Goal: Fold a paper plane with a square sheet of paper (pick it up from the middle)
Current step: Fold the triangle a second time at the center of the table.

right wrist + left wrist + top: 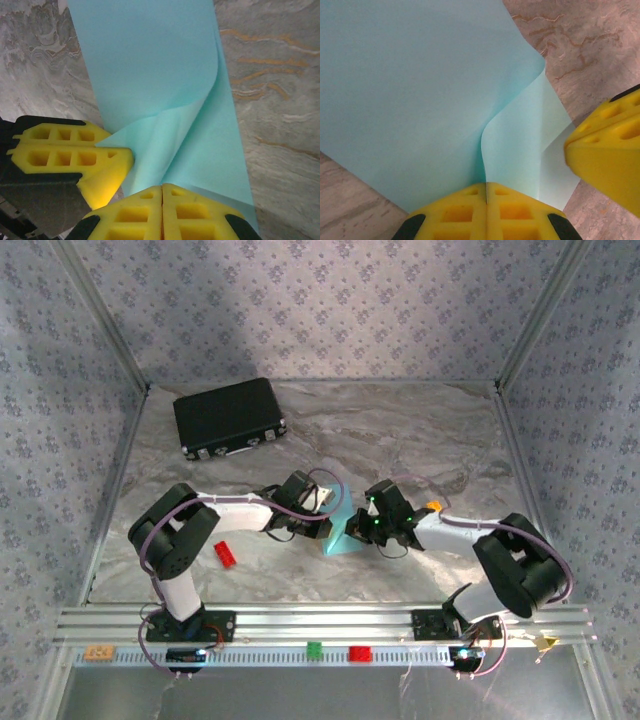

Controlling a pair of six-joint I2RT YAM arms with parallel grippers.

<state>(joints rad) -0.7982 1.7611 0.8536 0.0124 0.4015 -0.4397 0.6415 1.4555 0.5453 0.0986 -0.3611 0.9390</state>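
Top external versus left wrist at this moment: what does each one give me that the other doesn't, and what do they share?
Top external gives the layout: the black case at the far left, a red brick beside the left arm, and both arms meeting mid-table. Left wrist gives the grip detail: the left hand shut on the square sheet of paper, a raised fold curling up from it, and a yellow finger of the right hand close by. Both show the light-blue sheet on the marbled table.

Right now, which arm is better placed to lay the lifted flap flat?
Probably left. The left gripper is shut on the square sheet of paper where its curl rises, with broad sheet ahead; the right gripper hovers beside it, nearer the edge.
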